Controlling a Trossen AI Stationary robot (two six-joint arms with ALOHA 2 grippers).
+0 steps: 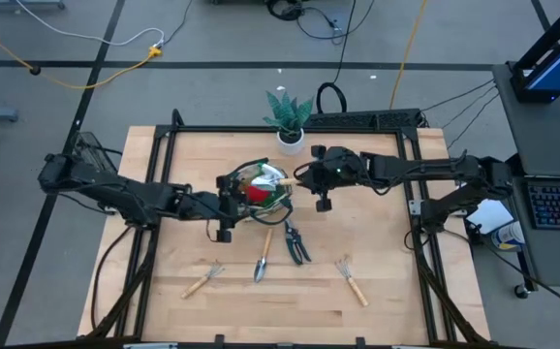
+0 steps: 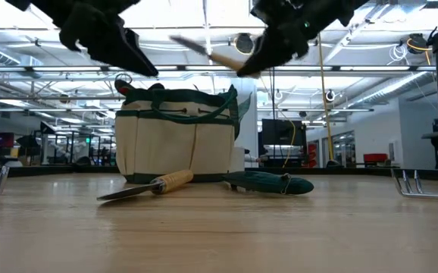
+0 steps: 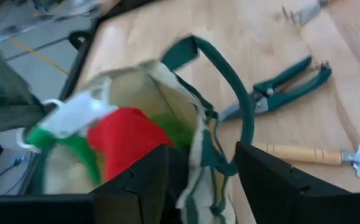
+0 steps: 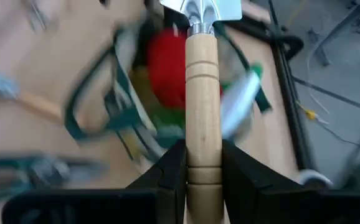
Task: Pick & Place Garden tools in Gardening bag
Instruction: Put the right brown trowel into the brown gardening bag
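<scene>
While your right gripper (image 4: 203, 163) pinches the trowel (image 4: 202, 93) by its wooden handle just above the bag (image 1: 258, 188), steady it blade-first over the open mouth before letting go. Your left gripper (image 3: 200, 177) stands spread at the bag's rim; it isn't holding the mouth yet.

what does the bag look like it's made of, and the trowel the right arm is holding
The bag looks like beige canvas-type fabric with dark green trim: it creases softly and its handles loop and droop. The trowel in the right gripper seems to have a pale turned wooden handle with ring grooves, and a shiny blade, probably metal, judging by its bright reflections.
</scene>
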